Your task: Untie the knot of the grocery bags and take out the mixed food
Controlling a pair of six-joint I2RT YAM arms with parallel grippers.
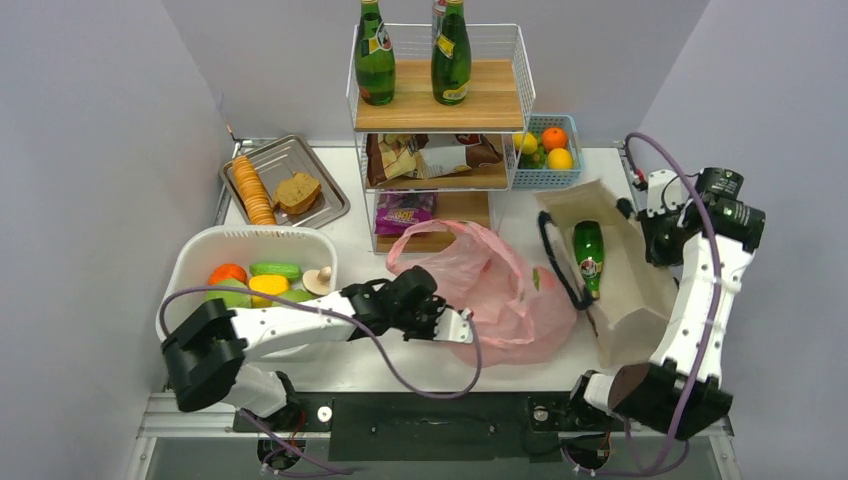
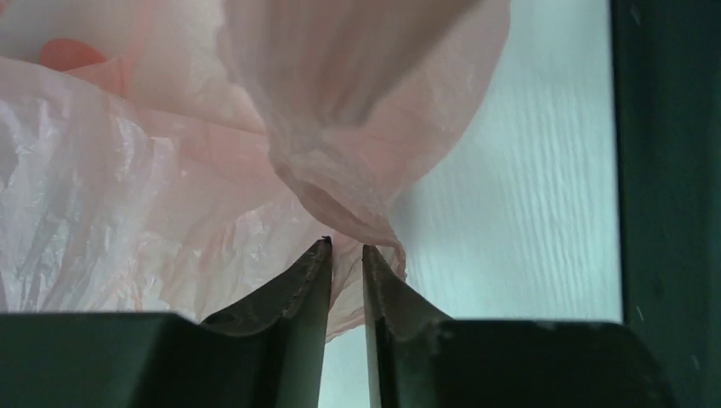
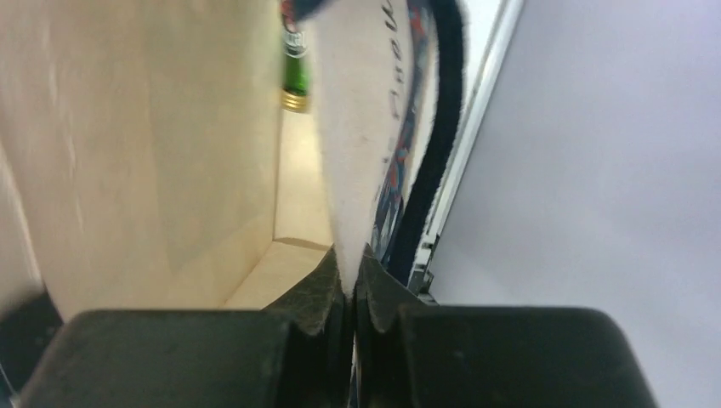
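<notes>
Back left on the desk (image 1: 350, 365), a metal tray (image 1: 331, 207) holds a row of crackers (image 1: 253, 190) and a bread slice (image 1: 297, 191). A wire shelf (image 1: 490, 105) stands beside it, a blue fruit basket (image 1: 545, 181) just right, and a beige tote (image 1: 625, 275) lies open nearer.

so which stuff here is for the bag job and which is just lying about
Job: thin pink plastic carrier bag, its loose pink handles, left tool
Lying about: wire shelf rack, steel biscuit tray, blue fruit basket, beige canvas tote in right tool
</notes>
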